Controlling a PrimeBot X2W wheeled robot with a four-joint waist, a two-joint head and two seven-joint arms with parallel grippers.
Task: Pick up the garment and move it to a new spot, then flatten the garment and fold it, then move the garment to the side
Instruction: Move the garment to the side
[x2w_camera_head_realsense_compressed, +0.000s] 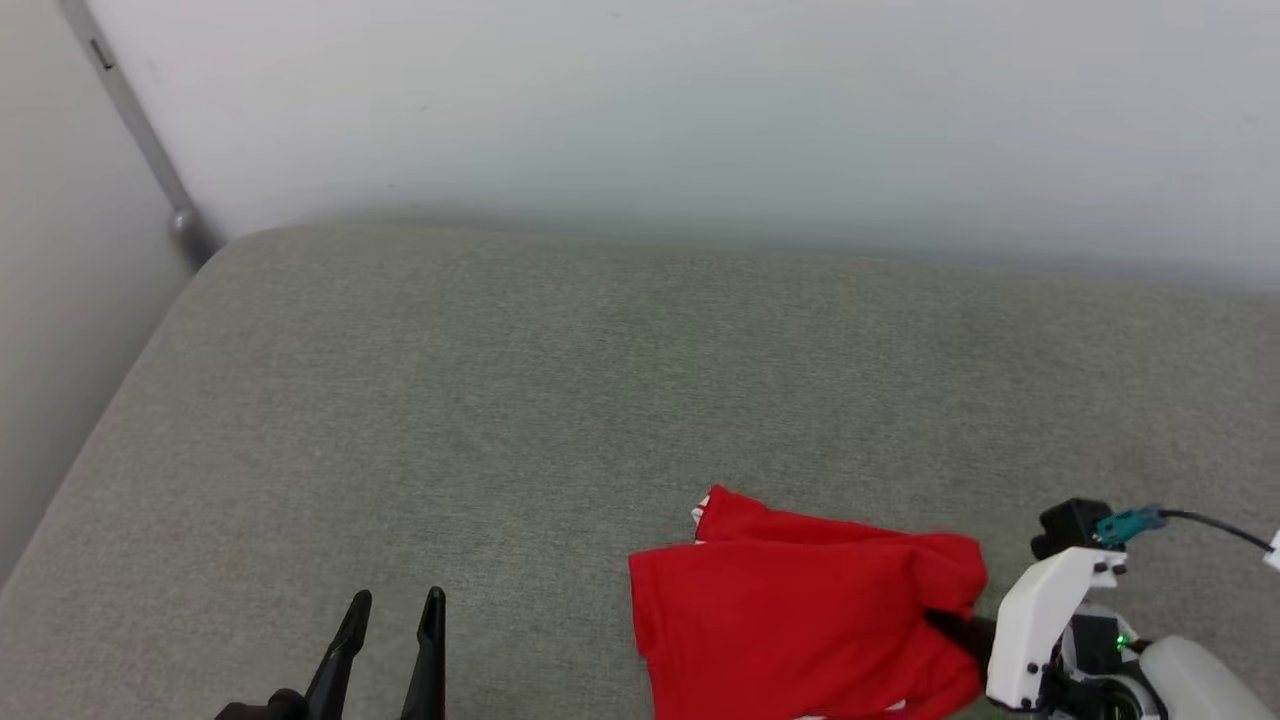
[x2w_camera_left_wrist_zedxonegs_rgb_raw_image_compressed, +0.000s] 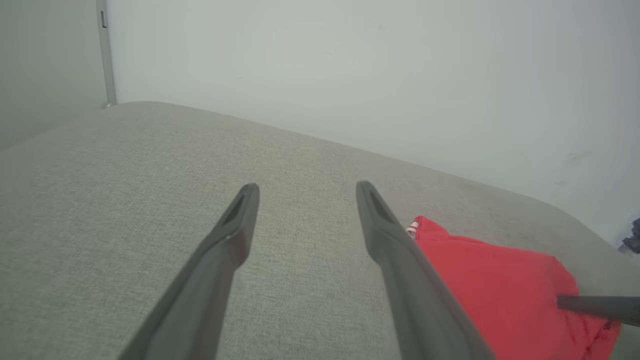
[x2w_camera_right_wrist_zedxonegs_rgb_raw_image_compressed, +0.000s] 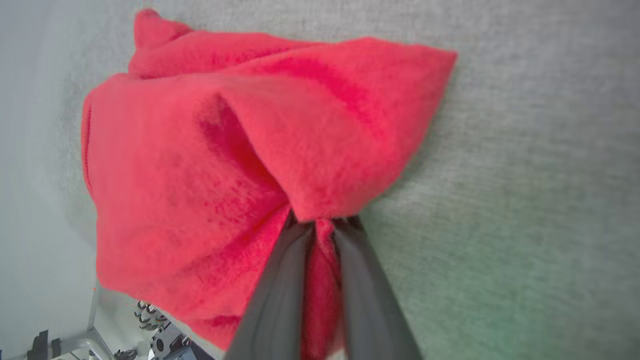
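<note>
Two grippers checked. Finds right gripper clamped on a bunched fold of the garment, red cloth squeezed between its fingers and heaped just beyond the tips. Finds left gripper spread wide, holding nothing, fingers over bare grey cushion. Places garment on that cushion, right of the left fingers and clear of them.

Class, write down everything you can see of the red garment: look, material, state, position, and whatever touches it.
The garment is bright red, soft, fuzzy-looking cloth, bunched and creased, not flat. A red-white striped trim peeks out at its far left corner. It sits at the near right of the grey fabric surface. The right gripper is shut on a gathered fold at its right edge.
</note>
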